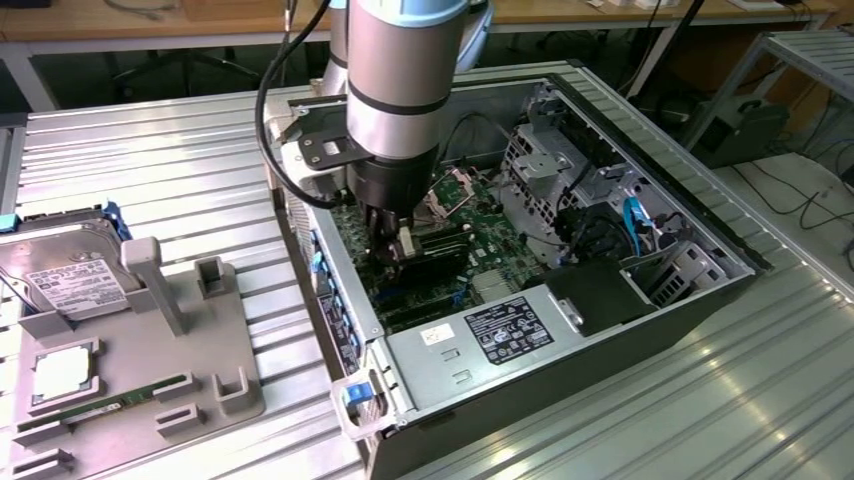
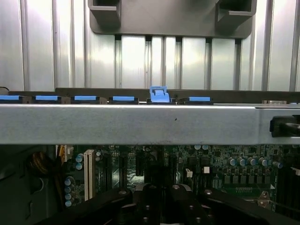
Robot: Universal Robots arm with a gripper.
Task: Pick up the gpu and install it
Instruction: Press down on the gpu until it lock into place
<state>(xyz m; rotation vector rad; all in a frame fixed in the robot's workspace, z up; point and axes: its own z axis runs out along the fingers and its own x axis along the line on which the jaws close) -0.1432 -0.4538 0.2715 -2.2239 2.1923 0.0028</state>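
surface: ribbed metal bench (image 1: 160,170) | around: open computer case (image 1: 694,215), hard drive (image 1: 67,275) on grey fixture (image 1: 147,370) | hand (image 1: 400,252) low over motherboard (image 1: 467,225), grip state unclear | gpu (image 1: 430,262) under hand

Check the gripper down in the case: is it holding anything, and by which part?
The gripper is down inside the open PC case, over the motherboard, at a dark card. Whether it grips that card, and where, cannot be told.
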